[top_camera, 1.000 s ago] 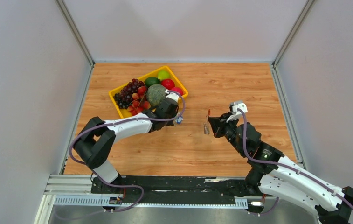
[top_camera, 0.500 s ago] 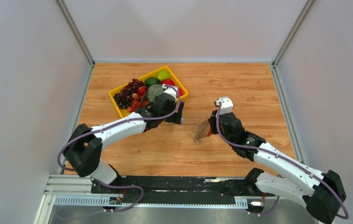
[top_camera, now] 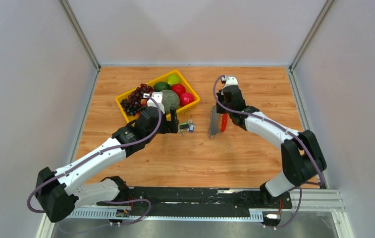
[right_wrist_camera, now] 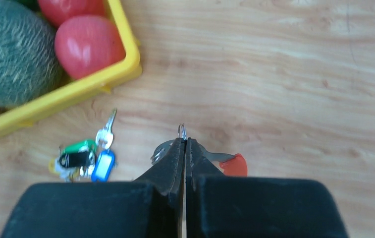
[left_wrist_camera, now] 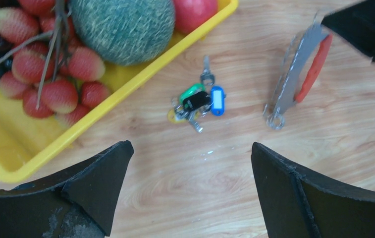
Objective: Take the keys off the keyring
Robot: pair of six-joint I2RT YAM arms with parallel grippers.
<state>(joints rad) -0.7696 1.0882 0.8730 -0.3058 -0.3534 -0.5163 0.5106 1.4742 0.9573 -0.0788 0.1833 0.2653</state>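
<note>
My right gripper (top_camera: 219,118) (right_wrist_camera: 185,140) is shut on the keyring, whose red oval tag (top_camera: 224,122) (left_wrist_camera: 314,67) (right_wrist_camera: 234,165) hangs beside a flat silver-grey piece just above the table. A small wire ring (right_wrist_camera: 182,131) pokes out past its fingertips. My left gripper (top_camera: 175,121) (left_wrist_camera: 190,145) stands wide open over bare wood with nothing between its fingers. Just beyond it lies a separate cluster of coloured tags (top_camera: 187,126) (left_wrist_camera: 196,101) (right_wrist_camera: 82,157) with small silver keys.
A yellow tray (top_camera: 195,101) (left_wrist_camera: 126,91) of grapes, strawberries, a green melon (top_camera: 168,99) and apples stands at the back left, close behind the left gripper. Grey walls enclose the wooden table on three sides.
The left gripper has opened, dropped the coloured tag cluster onto the table and drawn back. The right arm has swung round to the far side, still holding the keyring.
</note>
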